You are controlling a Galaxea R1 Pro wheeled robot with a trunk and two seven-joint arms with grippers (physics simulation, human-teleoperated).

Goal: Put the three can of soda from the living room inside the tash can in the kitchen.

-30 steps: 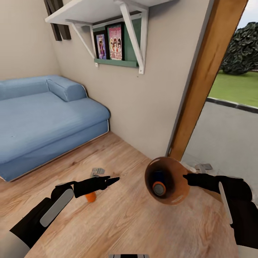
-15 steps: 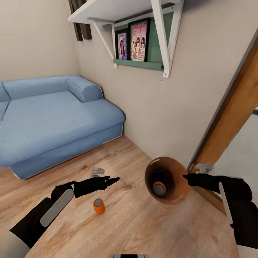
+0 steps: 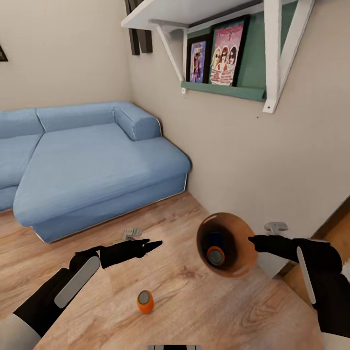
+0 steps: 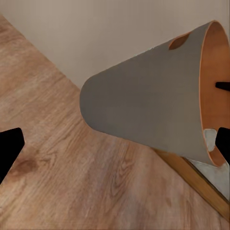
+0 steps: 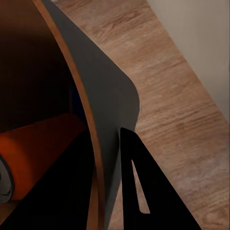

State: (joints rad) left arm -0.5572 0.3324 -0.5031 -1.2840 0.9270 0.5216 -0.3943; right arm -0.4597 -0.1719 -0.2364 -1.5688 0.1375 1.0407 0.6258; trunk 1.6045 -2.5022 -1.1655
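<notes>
Right end effector [image 3: 253,239] is pinched on the rim of the tilted copper-brown round bin [image 3: 238,243], two cans inside. Left end effector [image 3: 154,242] is wide open, empty; orange cylindrical soda can [image 3: 145,301] stands on the wood floor [image 3: 194,311] below it. Risk: the tilt may spill contents.

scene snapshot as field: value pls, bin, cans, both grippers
bin: round copper-brown trash can, held tipped off the floor, right gripper pinching its rim
cans in bin: orange soda can and a blue one behind it
can outside: orange soda can upright on the wood floor
left gripper: holds nothing
backdrop: blue sofa
</notes>
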